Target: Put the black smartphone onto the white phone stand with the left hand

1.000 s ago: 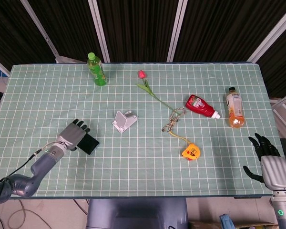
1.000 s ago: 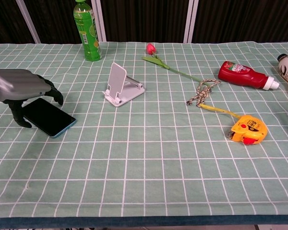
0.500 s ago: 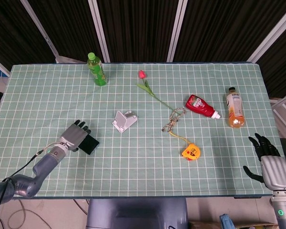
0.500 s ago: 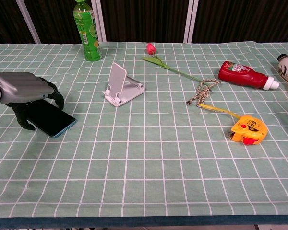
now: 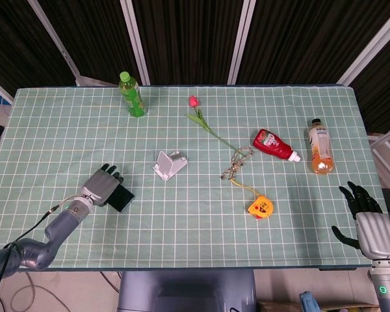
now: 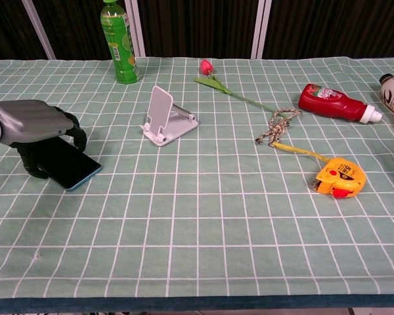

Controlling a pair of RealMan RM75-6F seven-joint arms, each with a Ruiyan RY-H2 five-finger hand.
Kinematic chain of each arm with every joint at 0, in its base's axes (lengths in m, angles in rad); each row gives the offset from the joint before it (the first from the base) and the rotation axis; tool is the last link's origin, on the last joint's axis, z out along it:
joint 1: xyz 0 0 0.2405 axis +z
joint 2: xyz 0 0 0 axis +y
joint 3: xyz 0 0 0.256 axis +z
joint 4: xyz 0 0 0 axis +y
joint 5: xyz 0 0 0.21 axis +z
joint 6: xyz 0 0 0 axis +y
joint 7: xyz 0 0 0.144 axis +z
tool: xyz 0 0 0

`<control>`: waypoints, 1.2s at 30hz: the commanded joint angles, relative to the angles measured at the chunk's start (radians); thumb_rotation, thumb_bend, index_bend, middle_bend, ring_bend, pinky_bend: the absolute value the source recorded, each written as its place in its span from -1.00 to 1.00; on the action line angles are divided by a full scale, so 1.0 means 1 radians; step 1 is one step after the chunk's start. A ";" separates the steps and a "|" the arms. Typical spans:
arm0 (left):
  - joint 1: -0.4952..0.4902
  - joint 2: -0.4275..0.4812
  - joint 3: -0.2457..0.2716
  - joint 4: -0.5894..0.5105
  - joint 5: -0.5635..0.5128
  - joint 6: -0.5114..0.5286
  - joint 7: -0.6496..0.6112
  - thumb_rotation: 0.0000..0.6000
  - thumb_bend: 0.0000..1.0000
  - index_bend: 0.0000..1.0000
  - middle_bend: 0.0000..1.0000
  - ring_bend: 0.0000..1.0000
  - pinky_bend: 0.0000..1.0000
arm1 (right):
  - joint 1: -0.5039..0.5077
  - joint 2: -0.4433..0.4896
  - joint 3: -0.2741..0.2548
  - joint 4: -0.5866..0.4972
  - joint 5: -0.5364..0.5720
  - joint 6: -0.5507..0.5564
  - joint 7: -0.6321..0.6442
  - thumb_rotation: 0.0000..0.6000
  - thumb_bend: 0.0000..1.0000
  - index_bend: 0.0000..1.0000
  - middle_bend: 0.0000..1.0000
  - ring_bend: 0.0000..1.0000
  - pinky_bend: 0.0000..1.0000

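Your left hand (image 6: 36,125) has dropped lower onto the black smartphone (image 6: 69,165) and closed in on it: fingers (image 6: 75,133) now curl over its far edge, thumb down at the near-left edge. Phone has slid slightly left, away from the white phone stand (image 6: 167,119), so a bit more of it sits under the palm. In the head view the hand (image 5: 103,185) covers more of the phone (image 5: 123,198) too.

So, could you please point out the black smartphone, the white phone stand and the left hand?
black smartphone (image 6: 75,169), chest view, bare screen.
white phone stand (image 6: 161,110), chest view, upright back plate.
left hand (image 6: 34,121), chest view, back of the hand.
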 commanded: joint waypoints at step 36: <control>0.048 0.022 -0.118 -0.135 -0.057 0.187 -0.092 1.00 -0.45 0.07 0.07 -0.68 -0.62 | 0.000 0.001 -0.001 0.002 -0.003 0.001 0.009 1.00 -0.32 -0.76 -0.95 -1.00 -0.63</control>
